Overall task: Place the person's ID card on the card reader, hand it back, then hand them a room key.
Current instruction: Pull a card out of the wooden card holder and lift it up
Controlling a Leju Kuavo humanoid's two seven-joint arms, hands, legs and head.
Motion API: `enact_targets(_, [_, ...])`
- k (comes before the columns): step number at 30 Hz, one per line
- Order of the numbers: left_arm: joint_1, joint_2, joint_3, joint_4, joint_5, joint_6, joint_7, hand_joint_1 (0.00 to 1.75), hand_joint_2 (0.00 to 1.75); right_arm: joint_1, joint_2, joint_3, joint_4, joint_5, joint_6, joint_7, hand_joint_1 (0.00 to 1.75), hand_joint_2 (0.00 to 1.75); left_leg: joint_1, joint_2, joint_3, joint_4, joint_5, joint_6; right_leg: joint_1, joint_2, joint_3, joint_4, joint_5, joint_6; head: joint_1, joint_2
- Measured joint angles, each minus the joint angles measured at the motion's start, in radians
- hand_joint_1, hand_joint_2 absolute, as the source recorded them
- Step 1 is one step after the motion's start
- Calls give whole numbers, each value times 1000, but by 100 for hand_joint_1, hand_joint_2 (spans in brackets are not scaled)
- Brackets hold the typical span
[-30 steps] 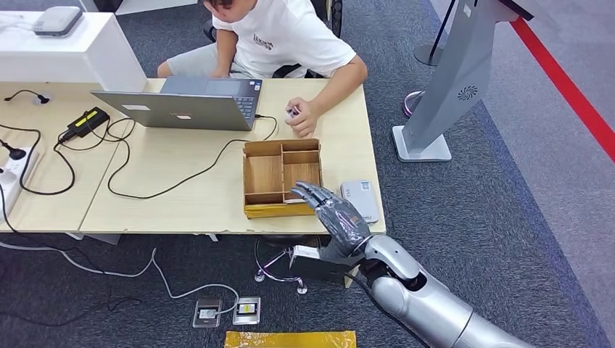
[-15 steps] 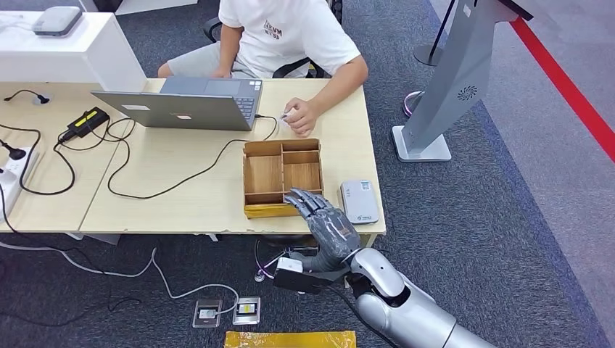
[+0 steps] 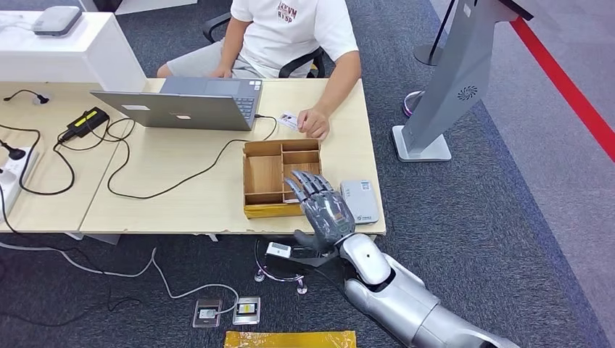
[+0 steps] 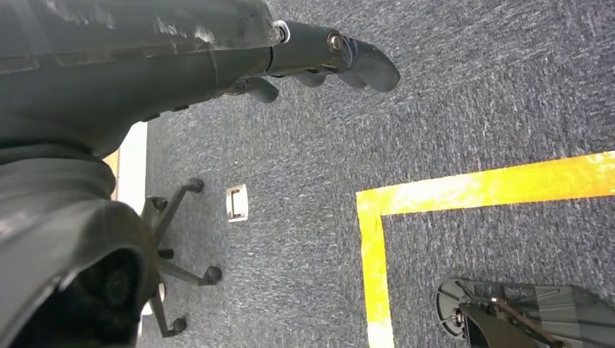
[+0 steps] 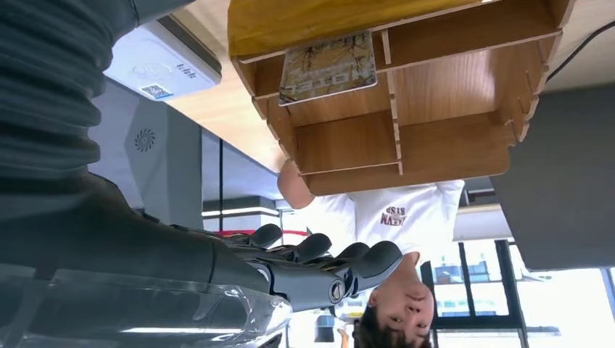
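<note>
Right hand (image 3: 323,206) further forward, ID card (image 3: 288,120) apparently beyond.

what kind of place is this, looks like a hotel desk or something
Probably a mock hotel check-in desk in an office or lab: a white card reader, a compartmented wooden tray holding a hotel-printed card, a silver laptop.

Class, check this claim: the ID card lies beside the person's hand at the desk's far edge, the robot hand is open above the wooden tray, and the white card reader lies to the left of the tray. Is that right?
Not quite. The card reader lies to the right of the wooden tray, as the head view shows. The rest stands: the ID card lies beside the person's hand at the far edge, and the right robot hand is open above the tray.
</note>
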Motion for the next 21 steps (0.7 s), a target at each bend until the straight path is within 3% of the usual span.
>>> enact_targets(21, [0,-8,0,0,-5,6,4,0,0,-130,126,14,254,-5,13,-29,0,175,0,0,0,0,0,0,0,0,0,0,0,0,0,0])
